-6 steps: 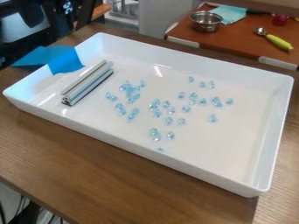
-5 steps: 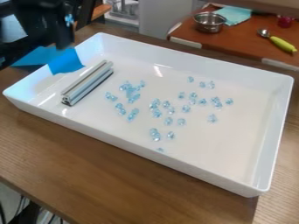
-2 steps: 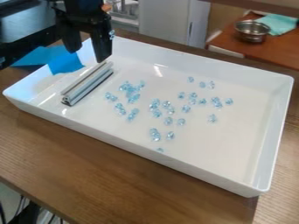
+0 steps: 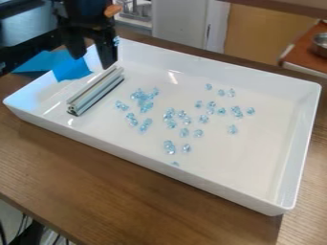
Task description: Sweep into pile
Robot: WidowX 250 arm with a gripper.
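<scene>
The pincer (image 4: pixel 92 62) has come near the metal bar (image 4: pixel 96 91), spread wide, holding nothing.

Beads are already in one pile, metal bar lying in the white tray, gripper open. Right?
One pile is wrong: the camera view shows the beads scattered. The metal bar does lie in the white tray, gripper open.

One tray (image 4: pixel 153 163), one bar (image 4: pixel 96 92), many beads (image 4: pixel 171 123)
</scene>
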